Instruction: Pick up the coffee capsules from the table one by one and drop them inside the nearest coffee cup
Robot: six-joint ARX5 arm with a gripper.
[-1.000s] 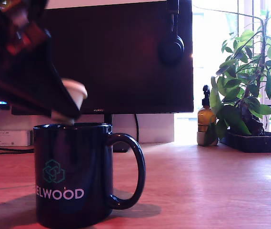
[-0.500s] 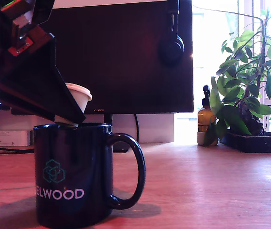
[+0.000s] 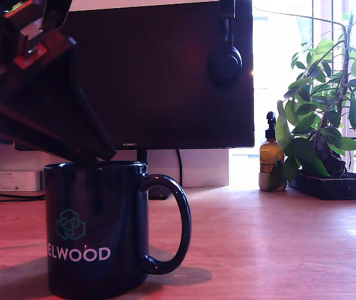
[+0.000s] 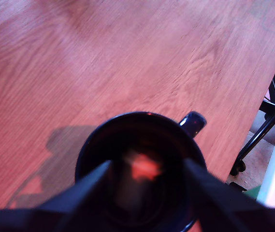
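Window glare, reddish cast, blurry wrist view

- Coffee cup [image 3: 96,228]: large glossy black ceramic mug, standing upright on the table [image 3: 278,244]. In the exterior view its loop handle points to that view's right. A teal cube logo sits above pale lettering, "ELWOOD", on the side facing that camera.
- Cup interior: the wrist view looks straight down into the open mouth. The inside is dark, with a blurred pale, reddish patch [image 4: 139,169] near the bottom; whether this is a capsule or a reflection cannot be told.
- Table: flat wooden surface with visible grain and a reddish-brown tint. The cup casts a soft shadow on it.
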